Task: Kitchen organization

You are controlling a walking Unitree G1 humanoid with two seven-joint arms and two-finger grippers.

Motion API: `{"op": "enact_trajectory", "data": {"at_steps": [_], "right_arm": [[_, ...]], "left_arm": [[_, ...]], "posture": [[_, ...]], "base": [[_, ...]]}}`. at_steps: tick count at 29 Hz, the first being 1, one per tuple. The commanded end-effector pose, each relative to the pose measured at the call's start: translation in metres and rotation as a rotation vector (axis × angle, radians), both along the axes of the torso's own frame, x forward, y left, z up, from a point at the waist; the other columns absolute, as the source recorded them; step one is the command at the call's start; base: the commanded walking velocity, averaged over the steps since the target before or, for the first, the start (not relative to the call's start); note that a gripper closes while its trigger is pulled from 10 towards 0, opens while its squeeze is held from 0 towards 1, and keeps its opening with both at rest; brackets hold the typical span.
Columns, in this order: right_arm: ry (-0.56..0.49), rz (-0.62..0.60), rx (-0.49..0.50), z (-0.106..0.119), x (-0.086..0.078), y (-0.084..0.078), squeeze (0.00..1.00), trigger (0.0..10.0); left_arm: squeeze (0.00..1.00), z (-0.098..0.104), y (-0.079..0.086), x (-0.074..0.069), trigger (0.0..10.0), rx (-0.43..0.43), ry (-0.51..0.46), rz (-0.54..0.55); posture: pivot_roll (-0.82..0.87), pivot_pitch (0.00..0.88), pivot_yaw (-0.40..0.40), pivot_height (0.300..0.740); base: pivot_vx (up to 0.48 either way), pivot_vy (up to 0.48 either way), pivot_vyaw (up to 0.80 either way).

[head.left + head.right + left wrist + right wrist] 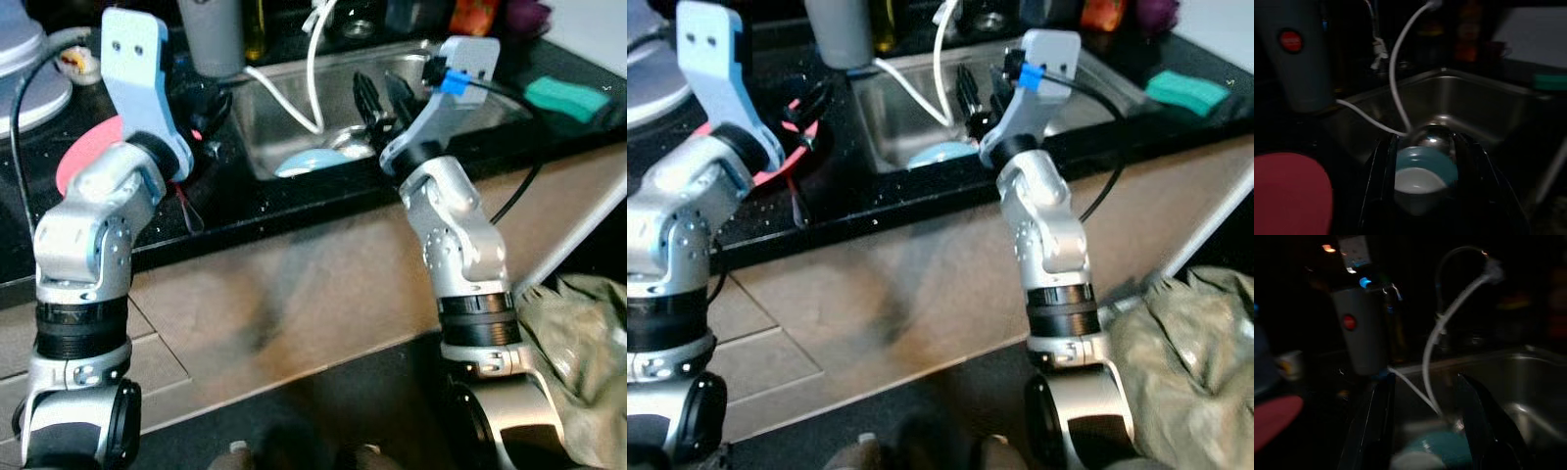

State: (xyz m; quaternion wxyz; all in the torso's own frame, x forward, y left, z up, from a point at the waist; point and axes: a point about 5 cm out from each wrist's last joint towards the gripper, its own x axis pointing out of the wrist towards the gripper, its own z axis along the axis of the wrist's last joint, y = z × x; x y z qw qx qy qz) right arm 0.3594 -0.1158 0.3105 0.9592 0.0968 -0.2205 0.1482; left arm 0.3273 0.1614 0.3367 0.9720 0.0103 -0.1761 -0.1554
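On the dark speckled surface (294, 211), a red plate (86, 152) lay toward the left edge, partly behind the left arm. The left tool (1422, 196) hovered over the surface just left of the steel sink (294, 122); in its wrist view its two black fingers (1376, 186) stood apart with nothing between them, framing a light blue bowl (312, 162) that sat in the basin near the front wall. A grey cylindrical container (211, 34) with a red dot stood at the back edge, left of the sink, and a white hose (313, 88) looped down into the basin. The right tool (380, 98) hung over the sink, fingers spread and empty. A green sponge (566, 96) rested near the surface's right corner.
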Motion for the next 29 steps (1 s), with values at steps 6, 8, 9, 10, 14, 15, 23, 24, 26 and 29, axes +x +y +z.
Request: {"op": "enact_trajectory", "data": {"at_steps": [6,8,9,10,14,15,23,24,26,29], "right_arm": [[0.024,0.038,-0.011,-0.003,-0.001,0.009,0.00,10.0],[0.041,0.049,-0.021,-0.007,0.000,0.010,0.00,10.0],[0.041,0.049,-0.021,-0.007,0.000,0.010,0.00,10.0],[0.050,0.053,-0.025,-0.009,0.000,0.010,0.00,10.0],[0.071,0.067,-0.035,-0.013,-0.001,0.010,0.00,10.0],[0.078,0.074,-0.039,-0.014,-0.002,0.010,0.00,10.0],[0.156,0.096,-0.100,-0.037,-0.004,0.009,0.00,10.0],[0.156,0.096,-0.100,-0.037,-0.004,0.009,0.00,10.0],[0.172,0.096,-0.106,-0.041,-0.005,0.008,0.00,10.0],[0.201,0.095,-0.115,-0.048,-0.007,0.005,0.00,10.0]], "left_arm": [[0.00,-0.015,0.004,0.000,10.0,-0.017,0.071,0.042],[0.00,-0.024,0.001,0.000,10.0,-0.029,0.120,0.058],[0.00,-0.024,0.001,0.000,10.0,-0.029,0.120,0.058],[0.00,-0.027,-0.001,0.000,10.0,-0.029,0.136,0.064],[0.00,-0.034,-0.004,-0.001,10.0,-0.048,0.161,0.065],[0.00,-0.037,-0.004,-0.001,10.0,-0.058,0.176,0.060],[0.00,-0.057,0.000,0.003,10.0,-0.090,0.224,0.113],[0.00,-0.057,0.000,0.003,10.0,-0.090,0.224,0.113],[0.00,-0.061,0.002,0.003,10.0,-0.068,0.220,0.158],[0.00,-0.067,0.005,0.002,10.0,-0.051,0.237,0.217]], "posture": [[0.04,0.149,-0.022,0.740],[0.04,0.151,-0.025,0.740],[0.04,0.151,-0.025,0.740],[0.04,0.152,-0.025,0.740],[0.04,0.154,-0.030,0.740],[0.04,0.154,-0.031,0.740],[0.04,0.160,-0.032,0.740],[0.04,0.160,-0.032,0.740],[0.04,0.160,-0.032,0.740],[0.04,0.162,-0.031,0.740]], "base": [[-0.050,0.000,0.00],[0.000,0.000,0.00],[0.000,0.000,0.00],[0.000,0.000,0.00],[0.000,0.000,0.00],[0.000,0.000,0.00],[0.000,0.000,0.00],[0.000,0.000,0.00],[0.000,0.000,0.00],[0.000,0.000,0.00]]}}
